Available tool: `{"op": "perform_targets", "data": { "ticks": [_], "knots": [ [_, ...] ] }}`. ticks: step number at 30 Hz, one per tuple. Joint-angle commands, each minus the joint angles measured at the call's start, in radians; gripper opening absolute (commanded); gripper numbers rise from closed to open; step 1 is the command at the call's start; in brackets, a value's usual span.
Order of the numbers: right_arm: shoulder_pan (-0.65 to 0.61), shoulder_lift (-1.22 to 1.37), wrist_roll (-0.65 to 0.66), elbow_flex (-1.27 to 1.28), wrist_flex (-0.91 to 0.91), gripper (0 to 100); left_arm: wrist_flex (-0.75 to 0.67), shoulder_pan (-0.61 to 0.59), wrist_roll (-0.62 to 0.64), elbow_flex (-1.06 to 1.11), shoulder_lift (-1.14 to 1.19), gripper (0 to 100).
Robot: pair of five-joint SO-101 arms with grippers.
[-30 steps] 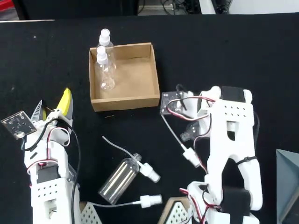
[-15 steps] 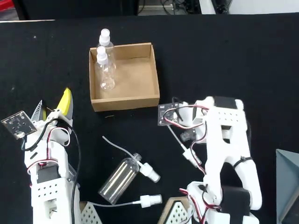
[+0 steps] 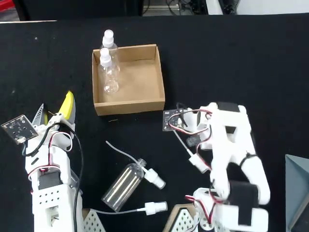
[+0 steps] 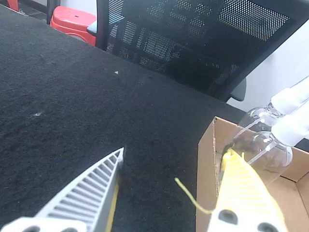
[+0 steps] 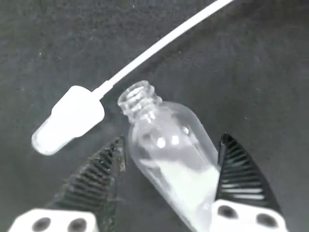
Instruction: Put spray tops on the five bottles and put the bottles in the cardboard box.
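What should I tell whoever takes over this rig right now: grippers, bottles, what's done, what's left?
Left gripper: open, empty, short of the cardboard box.
Right gripper: open, straddling an uncapped bottle lying on its side, a loose spray top beside its neck.
Done: two capped bottles at the box's corner.
Left: a second uncapped bottle lies by two more loose tops. Cap both bottles, then box them.

A black fabric-covered table (image 3: pixel 231 53) spreads wide. Behind it stands a black mesh-backed office chair (image 4: pixel 193 38), with a red plastic stool (image 4: pixel 72 21) close by.
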Motion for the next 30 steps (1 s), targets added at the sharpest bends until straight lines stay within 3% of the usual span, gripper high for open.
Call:
{"op": "perform_targets", "data": {
  "ticks": [1, 14, 23, 27, 30],
  "knots": [
    [-0.003, 0.051, -0.061, -0.028, -0.055, 24.3, 0.000, 0.004, -0.008, 0.024, -0.014, 30],
    [-0.008, 0.140, -0.396, -0.150, -0.052, 24.3, 0.000, 0.002, -0.008, 0.024, -0.014, 30],
    [-0.005, 0.140, -0.405, -0.148, -0.049, 25.3, 0.000, 0.001, -0.008, 0.024, -0.014, 30],
    [0.002, 0.140, -0.405, -0.148, -0.049, 34.5, 0.000, 0.001, -0.008, 0.024, -0.014, 30],
    [0.002, 0.140, -0.373, -0.143, -0.049, 33.8, 0.000, 0.001, -0.008, 0.024, -0.014, 30]
  ]
}}
